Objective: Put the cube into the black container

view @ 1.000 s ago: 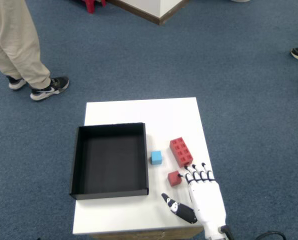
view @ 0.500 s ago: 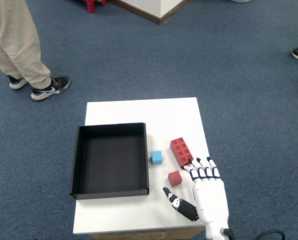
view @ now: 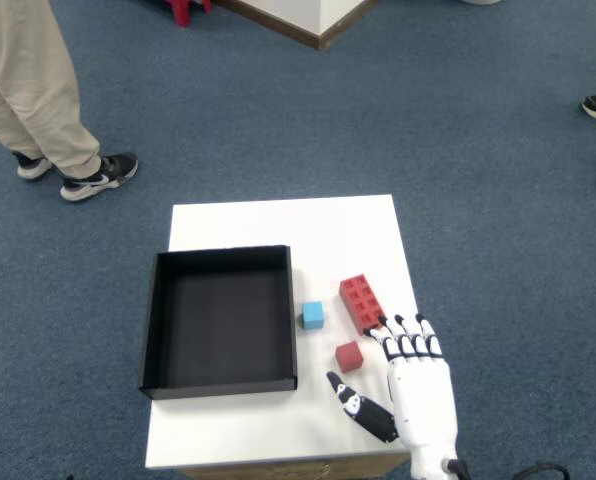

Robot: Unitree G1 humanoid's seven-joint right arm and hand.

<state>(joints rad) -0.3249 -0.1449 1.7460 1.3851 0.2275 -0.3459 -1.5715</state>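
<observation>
Counter [view: 278, 225]: white, small, carpet all round. Black container [view: 219, 319] on its left half, empty.

Change over the last second: right hand [view: 416, 385] rose a little, away from the small red cube [view: 349, 356]. A second ago its fingertips sat right beside that cube; now clear counter shows between them. Barely any shift in the last half second. Reads as a reset or re-aim, not progress; no grasp begun.

Hand spread flat, palm down, holding nothing, thumb out to the left. Fingertips touch or overlap the near end of the red studded brick [view: 362, 303].

Red cube lies just left of the fingertips. Blue cube [view: 313, 315] further left, beside container's right wall.
</observation>
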